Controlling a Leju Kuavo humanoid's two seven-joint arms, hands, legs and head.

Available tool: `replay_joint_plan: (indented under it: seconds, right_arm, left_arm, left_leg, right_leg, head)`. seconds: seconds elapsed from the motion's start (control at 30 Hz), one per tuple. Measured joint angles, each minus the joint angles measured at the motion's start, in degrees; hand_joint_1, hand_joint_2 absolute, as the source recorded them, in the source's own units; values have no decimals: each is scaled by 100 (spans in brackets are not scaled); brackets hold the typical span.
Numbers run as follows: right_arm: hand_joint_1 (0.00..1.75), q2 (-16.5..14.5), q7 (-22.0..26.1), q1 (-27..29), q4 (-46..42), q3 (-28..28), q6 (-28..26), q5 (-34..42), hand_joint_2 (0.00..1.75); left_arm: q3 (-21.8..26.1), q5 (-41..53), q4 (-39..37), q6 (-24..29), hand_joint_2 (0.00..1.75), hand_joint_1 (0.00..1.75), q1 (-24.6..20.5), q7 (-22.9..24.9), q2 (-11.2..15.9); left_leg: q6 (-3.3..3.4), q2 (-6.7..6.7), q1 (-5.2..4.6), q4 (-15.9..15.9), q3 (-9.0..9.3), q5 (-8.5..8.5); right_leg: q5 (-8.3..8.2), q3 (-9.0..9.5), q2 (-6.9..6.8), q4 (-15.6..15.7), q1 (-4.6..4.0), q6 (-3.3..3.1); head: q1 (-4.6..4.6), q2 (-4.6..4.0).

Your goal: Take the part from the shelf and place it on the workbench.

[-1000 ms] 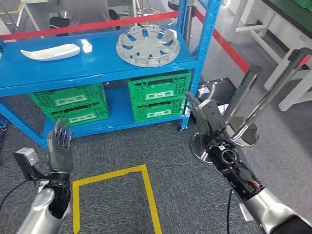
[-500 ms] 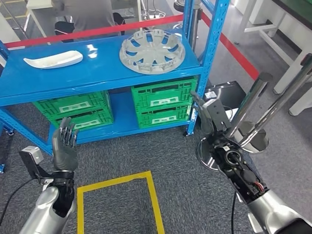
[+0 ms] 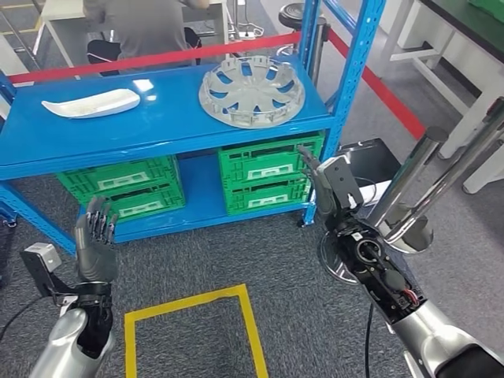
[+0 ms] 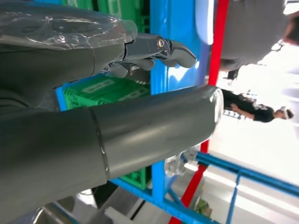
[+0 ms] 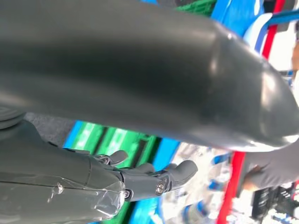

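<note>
Nearest to us, a yellow tape outline [image 3: 245, 311] marks a box on the grey carpet [image 3: 285, 291], with bare carpet running between it and the foot of the blue shelf [image 3: 166, 134]. Our left hand [image 3: 95, 240] is raised over that carpet, upright with fingers close together, holding nothing; our right hand [image 3: 320, 185] reaches toward the shelf's right upright [image 3: 347, 94], fingers extended and apart, also holding nothing, its tips close to the post's lower part and the nearest green crate [image 3: 268, 169]. To the right of that post chrome barrier posts stand near our right forearm, narrowing the room on that side. On the lower shelf two stacks of green crates sit with a blue gap between them. On the top board the wheel cover [image 3: 251, 90] lies flat near the right end, close to the front edge, and a long white part [image 3: 92, 102] lies well apart at the left end. Behind the shelf runs a red barrier tape [image 3: 154, 57], and a person [image 3: 134, 24] sits beyond it. The left wrist view [image 4: 105, 135] adds a second person [image 4: 253, 109] standing far off; the right wrist view shows our fingers [image 5: 159, 179] straight before a green crate.
</note>
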State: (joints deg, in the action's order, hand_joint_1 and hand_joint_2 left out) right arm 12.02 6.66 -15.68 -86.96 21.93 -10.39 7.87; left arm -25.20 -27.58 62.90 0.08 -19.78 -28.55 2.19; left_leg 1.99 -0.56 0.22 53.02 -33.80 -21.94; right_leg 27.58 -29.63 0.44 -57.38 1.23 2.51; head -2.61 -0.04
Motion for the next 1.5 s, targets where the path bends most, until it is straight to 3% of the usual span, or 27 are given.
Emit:
replay_joint_plan:
  seconds: [0.1, 0.13, 0.17, 0.2, 0.27, 0.3, 0.37, 0.47, 0.53, 0.63, 0.67, 0.7, 0.73, 0.8, 0.87, 0.97, 1.03, 1.1, 1.17, 1.2, 1.23, 1.27, 1.3, 1.4, 1.43, 1.5]
  right_arm:
    - [0, 1, 0, -21, 2, 0, -2, 0, 0]
    - [0, 1, -1, -12, 4, 0, -2, 0, 0]
    - [0, 2, -1, -2, 6, 1, -2, 0, 0]
    - [0, 2, -1, 4, 7, 1, -2, 0, 0]
    - [0, 2, 0, 2, 7, -1, -2, 0, 0]
    - [0, 2, 0, -4, 7, -2, -2, 0, 0]
    - [0, 2, 0, -10, 7, -2, -2, 1, 0]
    - [0, 1, 8, -6, 1, -3, 1, 1, 0]
    - [0, 0, 18, -15, -2, -3, 5, 1, 0]
    - [0, 0, 22, -10, 1, 0, 12, 2, 0]
    - [0, 0, 22, 0, 1, 2, 14, 2, 0]
    - [0, 0, 22, 10, 1, 3, 15, 1, 0]
    - [0, 0, 22, 17, 2, 4, 16, 1, 0]
    - [0, 0, 22, 19, 7, 5, 16, 2, 0]
    - [0, 0, 22, 16, 14, 10, 30, 2, 0]
    - [0, 0, 27, -17, 14, 10, 72, -2, 0]
    - [0, 0, 32, -45, 14, 4, 79, -11, 0]
    - [0, 0, 28, -49, 15, 1, 83, -20, 0]
    - [0, 0, 20, -44, 17, 1, 90, -21, 0]
    - [0, 0, 18, -41, 19, 1, 92, -21, 0]
    - [0, 1, 17, -39, 20, 0, 95, -21, 0]
    - [0, 1, 17, -39, 22, -1, 98, -22, 0]
    - [0, 1, 18, -40, 27, -2, 107, -21, 0]
    - [0, 1, 11, -45, 59, 4, 142, -20, 0]
    - [0, 2, 8, -51, 67, 5, 148, -24, 0]
    - [0, 2, 4, -89, 64, 5, 155, -32, 0]
  left_arm:
    - [0, 1, 11, 1, 0, 0, 12, 0, 1]
    - [0, 2, 11, 1, 0, 0, 27, 0, 1]
    - [0, 2, 11, 1, 0, 0, 40, 0, 2]
    - [0, 2, 12, 1, 0, 0, 48, 0, 2]
    - [0, 2, 17, 1, 0, 0, 51, 0, 2]
    - [0, 2, 21, 1, 0, 0, 48, 0, 2]
    - [0, 3, 29, 1, 0, 0, 44, 1, 2]
    - [2, 8, 52, 1, 0, 0, 40, 1, 6]
    - [2, 12, 68, 1, 0, 0, 18, 0, 8]
    - [2, 15, 75, 1, 0, 0, 37, 0, 9]
    - [2, 15, 75, 1, 0, 0, 56, 0, 10]
    - [2, 15, 75, 1, 0, 0, 68, 0, 12]
    - [2, 15, 75, 1, 0, 0, 74, 0, 16]
    - [3, 15, 75, 1, 0, 0, 79, -1, 30]
    - [4, 17, 80, 1, 0, 0, 96, 1, 44]
    - [5, 26, 107, 1, 0, 0, 90, -1, 47]
    - [7, 32, 124, 3, 0, 0, 74, -2, 49]
    - [8, 35, 136, 5, 0, 0, 77, -2, 50]
    - [9, 37, 140, 5, 0, 0, 97, -1, 51]
    - [9, 39, 140, 5, 0, 0, 107, 0, 53]
    - [9, 40, 140, 5, 0, 0, 114, 0, 55]
    - [9, 41, 140, 5, 0, 0, 116, 1, 56]
    - [9, 42, 140, 5, 0, 0, 118, 2, 56]
    - [9, 43, 147, 14, 0, 0, 130, 22, 57]
    - [9, 44, 158, 20, 0, 0, 134, 30, 58]
    - [10, 49, 194, 34, 0, 0, 133, 36, 62]
  left_leg:
    - [64, -4, -4, -1, 72, -62]
    - [67, -7, -9, 2, 90, -85]
    - [64, -9, -15, 4, 119, -111]
    - [57, -12, -18, 6, 162, -142]
    - [29, -13, -22, 11, 271, -219]
    - [9, -13, -27, 18, 311, -255]
    - [-52, -11, -41, 25, 342, -303]
    - [-146, -3, -55, 122, 363, -345]
    - [-198, 9, -40, 581, 127, -459]
    - [-258, 17, -16, 1686, -675, -818]
    - [-268, 17, -15, 1807, -855, -881]
    - [-264, 17, -15, 1714, -930, -841]
    - [-241, 17, -20, 1415, -901, -671]
    - [-151, 11, -51, 577, -694, -45]
    - [-83, -3, -89, 118, -530, 331]
    - [-16, -16, -80, 31, -358, 272]
    - [36, -15, -63, 6, -219, 221]
    - [78, -14, -56, -6, -73, 123]
    - [97, -18, -56, -7, 92, -24]
    - [97, -24, -56, -7, 191, -108]
    - [95, -30, -55, -7, 303, -195]
    - [90, -37, -55, -7, 425, -284]
    - [79, -41, -55, -7, 544, -373]
    - [2, -70, -85, 48, 766, -617]
    - [-26, -82, -96, 85, 787, -663]
    - [-82, -83, -98, 245, 728, -651]
  right_leg:
    - [481, -642, -9, -1146, -8, 25]
    - [555, -848, -9, -1436, -13, 34]
    - [517, -960, -9, -1522, -15, 36]
    - [350, -949, -10, -1363, -15, 29]
    - [-180, -669, -10, -555, -19, -15]
    - [-318, -523, -13, -143, -33, -39]
    - [-373, -356, -14, 276, -59, -106]
    - [-350, -215, -1, 339, -35, -213]
    - [-314, -96, 6, 347, -11, -260]
    - [-184, 28, 8, 349, -14, -286]
    - [-128, 86, 13, 349, -14, -286]
    - [-65, 161, 19, 349, -17, -282]
    - [5, 252, 23, 350, -21, -276]
    - [157, 405, 30, 356, -32, -254]
    - [301, 513, 46, 393, -46, -205]
    - [294, 680, 59, 327, -66, -111]
    - [218, 534, 38, -34, -57, -70]
    - [262, 83, 10, -732, -51, -43]
    - [650, -449, 3, -1321, -53, -14]
    - [898, -646, 1, -1408, -52, -1]
    - [1063, -768, -1, -1337, -51, 7]
    - [1060, -824, -3, -1126, -50, 10]
    - [795, -835, -5, -797, -50, 2]
    - [-631, -814, -4, 162, -68, -83]
    - [-869, -802, -3, 267, -76, -121]
    - [-899, -733, 2, 264, -71, -189]
  head:
    - [-67, 0]
    - [-84, 0]
    - [-100, 0]
    - [-115, 0]
    - [-146, 0]
    - [-151, 0]
    - [-144, 0]
    - [-112, 0]
    - [-55, 0]
    - [7, 0]
    - [13, 0]
    - [24, 0]
    - [33, 0]
    - [48, 0]
    - [58, 0]
    - [42, 0]
    - [22, 0]
    - [-17, 0]
    - [-61, 0]
    - [-80, 0]
    - [-94, 0]
    - [-112, 0]
    - [-132, 0]
    - [-144, 0]
    - [-131, 0]
    - [-105, 0]
